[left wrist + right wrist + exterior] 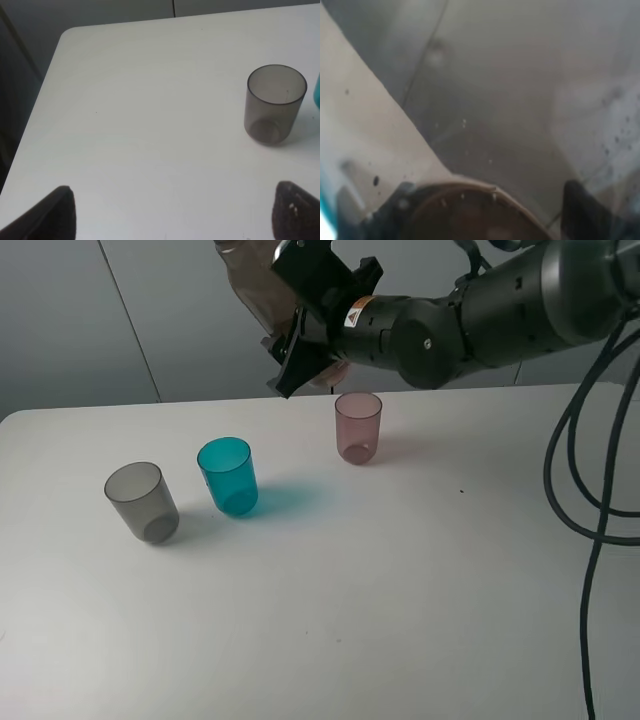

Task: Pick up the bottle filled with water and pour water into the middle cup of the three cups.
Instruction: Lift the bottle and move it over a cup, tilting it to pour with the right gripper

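One white counter (420,590) lies under the dark right arm (480,310), whose right pincer (300,345) is closed tight around the brown bottle (245,278), holding it tilted in the air, up beyond the pink cup (358,427). Below, the teal cup (228,475) stands upright on the counter between the pink cup and the grey cup (140,500), touching neither. Near the grey cup the left pincer (177,217) gapes wide, holding nothing.
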`<state>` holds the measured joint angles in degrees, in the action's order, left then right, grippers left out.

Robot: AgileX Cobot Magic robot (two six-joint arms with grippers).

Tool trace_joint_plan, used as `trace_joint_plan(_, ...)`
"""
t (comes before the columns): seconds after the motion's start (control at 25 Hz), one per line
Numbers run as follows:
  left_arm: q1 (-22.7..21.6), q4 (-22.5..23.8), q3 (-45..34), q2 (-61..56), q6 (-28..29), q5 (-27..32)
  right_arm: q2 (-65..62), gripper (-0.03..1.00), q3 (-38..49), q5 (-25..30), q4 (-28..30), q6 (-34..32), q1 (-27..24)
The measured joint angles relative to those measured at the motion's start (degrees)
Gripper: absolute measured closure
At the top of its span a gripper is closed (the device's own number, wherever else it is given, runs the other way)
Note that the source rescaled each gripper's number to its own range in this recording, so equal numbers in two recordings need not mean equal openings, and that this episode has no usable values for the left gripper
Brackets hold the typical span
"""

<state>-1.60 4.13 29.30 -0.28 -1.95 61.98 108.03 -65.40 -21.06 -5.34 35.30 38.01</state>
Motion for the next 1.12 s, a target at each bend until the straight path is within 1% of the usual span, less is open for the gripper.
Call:
trace_joint_plan(0.2, 0.0, 0.0, 0.0, 0.0, 0.0, 0.0, 5.8, 0.93, -6.8, 0.0, 5.3, -0.1, -0.1)
trace_joint_plan(0.32, 0.0, 0.0, 0.0, 0.0, 0.0, 0.0, 8.5, 0.93, -9.5, 0.0, 7.8, -0.1, -0.2)
trace_joint_plan(0.48, 0.0, 0.0, 0.0, 0.0, 0.1, 0.0, 11.6, 0.93, -11.8, 0.0, 9.4, 1.7, -0.2)
trace_joint_plan(0.56, 0.0, 0.0, 0.0, 0.0, 0.2, 0.0, 12.8, 0.93, -12.6, 0.0, 10.6, 3.2, -0.7)
trace_joint_plan(0.8, 0.0, 0.0, 0.0, 0.0, 0.2, 0.0, 14.2, 0.93, -13.4, 0.6, 15.2, 4.1, -3.8)
trace_joint_plan(0.96, 0.0, 0.0, 0.0, 0.0, 0.2, 0.0, 14.3, 0.93, -13.6, 0.4, 17.1, 4.3, -6.1)
trace_joint_plan(1.12, 0.0, 0.0, 0.0, 0.0, 0.2, 0.0, 14.6, 0.93, -13.6, 0.3, 18.1, 4.3, -7.2)
